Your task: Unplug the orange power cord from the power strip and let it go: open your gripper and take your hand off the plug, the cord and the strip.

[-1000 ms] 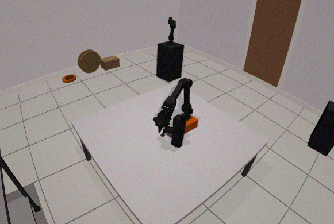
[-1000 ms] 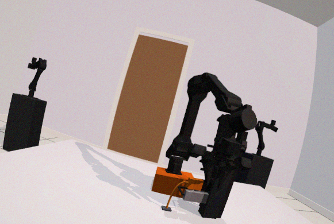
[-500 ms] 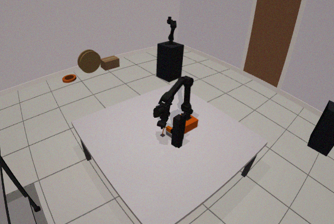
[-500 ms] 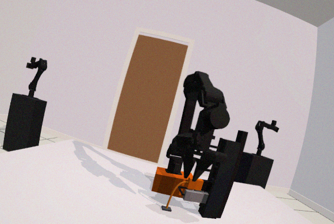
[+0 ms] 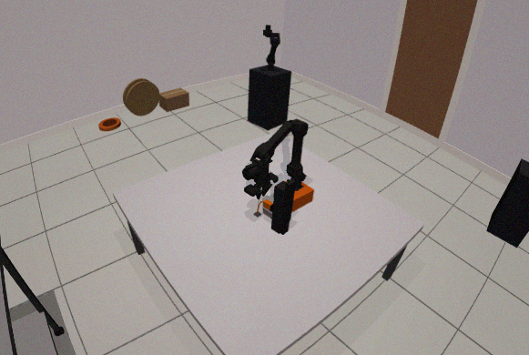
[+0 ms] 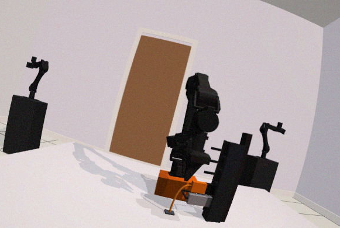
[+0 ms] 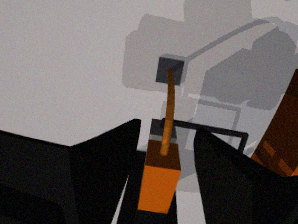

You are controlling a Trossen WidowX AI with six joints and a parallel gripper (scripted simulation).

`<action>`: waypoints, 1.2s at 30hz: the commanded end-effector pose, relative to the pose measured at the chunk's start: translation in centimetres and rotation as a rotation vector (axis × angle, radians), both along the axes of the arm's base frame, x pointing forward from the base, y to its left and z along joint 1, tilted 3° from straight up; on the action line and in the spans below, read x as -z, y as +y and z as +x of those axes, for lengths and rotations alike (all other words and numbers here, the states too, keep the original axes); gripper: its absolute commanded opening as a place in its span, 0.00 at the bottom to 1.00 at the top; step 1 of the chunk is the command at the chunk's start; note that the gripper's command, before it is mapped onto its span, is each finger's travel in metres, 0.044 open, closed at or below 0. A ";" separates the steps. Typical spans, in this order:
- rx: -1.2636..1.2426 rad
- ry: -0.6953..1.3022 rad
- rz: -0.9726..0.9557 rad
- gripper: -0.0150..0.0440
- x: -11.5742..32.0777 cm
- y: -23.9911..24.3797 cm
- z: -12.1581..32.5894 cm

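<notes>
Your jaws sit part open, empty, with the orange plug (image 7: pixel 158 188) right between them, not squeezed yet. It looks plugged into the power strip (image 6: pixel 199 199). You must grab, pull, release.
</notes>
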State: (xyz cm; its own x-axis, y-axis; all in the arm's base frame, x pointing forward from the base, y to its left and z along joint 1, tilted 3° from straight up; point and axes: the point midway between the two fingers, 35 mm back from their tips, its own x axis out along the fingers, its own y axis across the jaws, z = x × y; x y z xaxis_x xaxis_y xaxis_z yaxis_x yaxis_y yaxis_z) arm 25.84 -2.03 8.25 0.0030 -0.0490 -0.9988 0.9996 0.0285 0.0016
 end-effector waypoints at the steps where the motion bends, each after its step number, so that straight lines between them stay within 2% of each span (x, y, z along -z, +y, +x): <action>1: 0.014 0.005 0.005 0.53 0.1 0.1 -0.1; 26: 0.014 0.005 0.009 0.53 0.2 4.0 -0.3; 36: 0.014 0.005 0.009 0.53 0.9 4.0 -0.3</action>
State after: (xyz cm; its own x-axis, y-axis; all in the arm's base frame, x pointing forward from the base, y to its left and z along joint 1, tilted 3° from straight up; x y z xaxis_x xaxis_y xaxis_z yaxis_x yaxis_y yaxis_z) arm 25.66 1.95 7.84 0.0009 -0.0435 -0.9991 0.9998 0.0186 0.0001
